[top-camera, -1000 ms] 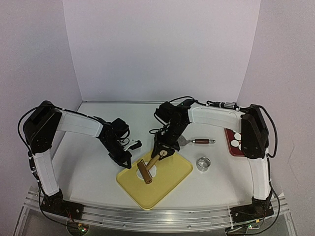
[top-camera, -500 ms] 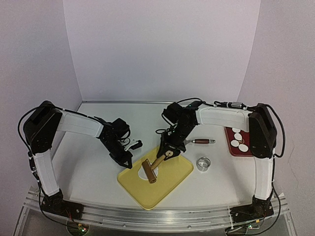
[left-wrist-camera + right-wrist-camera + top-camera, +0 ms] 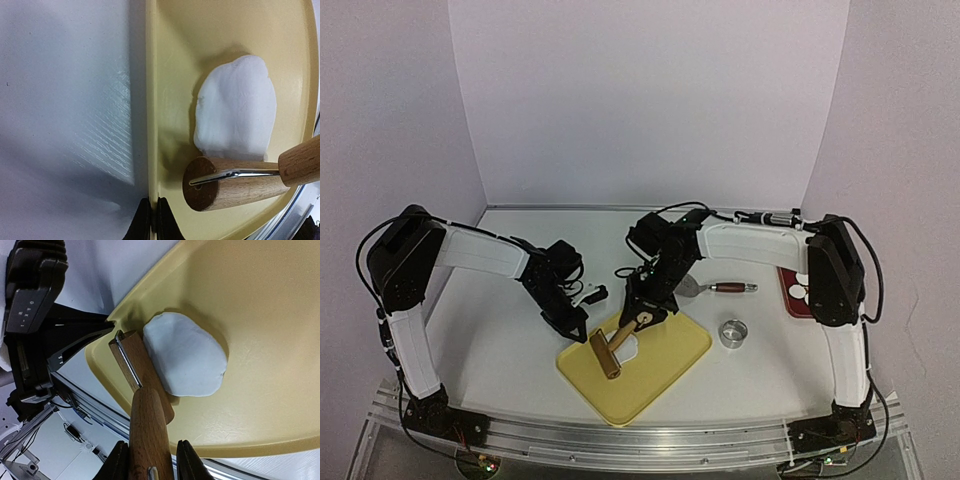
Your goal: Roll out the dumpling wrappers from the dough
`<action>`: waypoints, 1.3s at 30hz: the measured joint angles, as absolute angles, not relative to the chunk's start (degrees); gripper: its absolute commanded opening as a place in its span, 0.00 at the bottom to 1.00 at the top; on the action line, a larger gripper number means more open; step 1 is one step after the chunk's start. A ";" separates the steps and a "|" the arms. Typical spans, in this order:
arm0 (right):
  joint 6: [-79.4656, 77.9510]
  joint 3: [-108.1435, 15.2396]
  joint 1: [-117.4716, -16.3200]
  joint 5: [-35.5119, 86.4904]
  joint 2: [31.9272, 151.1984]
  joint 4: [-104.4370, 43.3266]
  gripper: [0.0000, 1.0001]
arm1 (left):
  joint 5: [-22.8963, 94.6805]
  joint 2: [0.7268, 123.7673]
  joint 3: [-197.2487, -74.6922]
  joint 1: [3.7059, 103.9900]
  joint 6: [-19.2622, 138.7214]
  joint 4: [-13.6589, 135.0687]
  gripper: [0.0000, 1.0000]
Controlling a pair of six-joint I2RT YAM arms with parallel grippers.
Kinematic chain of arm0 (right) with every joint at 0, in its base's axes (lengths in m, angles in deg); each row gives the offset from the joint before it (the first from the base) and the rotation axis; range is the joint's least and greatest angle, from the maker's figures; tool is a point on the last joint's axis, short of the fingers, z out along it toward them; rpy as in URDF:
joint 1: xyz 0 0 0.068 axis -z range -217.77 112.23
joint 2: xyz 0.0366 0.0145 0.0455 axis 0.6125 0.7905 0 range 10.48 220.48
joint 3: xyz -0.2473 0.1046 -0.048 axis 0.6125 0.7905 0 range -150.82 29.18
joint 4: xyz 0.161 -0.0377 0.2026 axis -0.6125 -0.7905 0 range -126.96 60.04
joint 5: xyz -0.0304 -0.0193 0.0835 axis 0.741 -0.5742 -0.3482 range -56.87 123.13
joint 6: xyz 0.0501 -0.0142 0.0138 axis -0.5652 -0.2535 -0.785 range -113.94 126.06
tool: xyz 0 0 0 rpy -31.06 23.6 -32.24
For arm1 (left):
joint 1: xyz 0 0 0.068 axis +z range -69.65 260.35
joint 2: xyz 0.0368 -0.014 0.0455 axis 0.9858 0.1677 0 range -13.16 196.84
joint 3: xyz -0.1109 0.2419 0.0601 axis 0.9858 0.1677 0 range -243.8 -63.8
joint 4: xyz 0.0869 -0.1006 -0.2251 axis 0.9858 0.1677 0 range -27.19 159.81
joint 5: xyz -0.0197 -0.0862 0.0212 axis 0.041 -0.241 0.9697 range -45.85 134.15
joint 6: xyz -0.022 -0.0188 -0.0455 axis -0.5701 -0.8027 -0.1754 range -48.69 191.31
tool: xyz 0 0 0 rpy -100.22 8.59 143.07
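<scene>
An irregular white dough patch (image 3: 187,354) lies on the yellow tray (image 3: 665,375); it also shows in the left wrist view (image 3: 235,107). My right gripper (image 3: 150,460) is shut on the wooden handle of the rolling pin (image 3: 607,352), whose drum (image 3: 141,371) rests against the dough's near-left edge. My left gripper (image 3: 152,220) is shut on the tray's left rim (image 3: 151,100). Small white round wrappers (image 3: 799,292) lie on a red plate (image 3: 790,300) at the right, partly hidden by my right arm.
A metal ring cutter (image 3: 733,332) stands on the table right of the tray. A wooden-handled scraper (image 3: 720,288) lies behind it. White walls close in the back and both sides.
My right gripper pushed the rolling pin to the right across the dough, then drew it back to the near left. My left gripper has kept its hold on the tray rim.
</scene>
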State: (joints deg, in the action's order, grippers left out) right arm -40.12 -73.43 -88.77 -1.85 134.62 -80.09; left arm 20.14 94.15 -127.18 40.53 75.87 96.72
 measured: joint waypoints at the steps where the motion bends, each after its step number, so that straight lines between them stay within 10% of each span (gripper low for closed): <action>1: -40.15 -73.43 -88.81 -1.89 134.62 -79.99 0.00 | 20.14 94.15 -127.18 40.53 75.87 96.72 0.00; 17: -32.58 -77.55 -91.23 -6.58 138.50 -79.62 0.00 | 20.27 94.15 -127.18 40.62 74.34 96.65 0.01; 30: -20.86 -72.28 -90.73 -0.62 121.26 -85.95 0.00 | 18.62 90.68 -128.55 43.16 63.82 93.34 0.57; 39: -22.93 -63.90 -71.99 6.36 108.54 -85.20 0.00 | 19.70 85.45 -130.21 43.16 53.17 88.27 0.68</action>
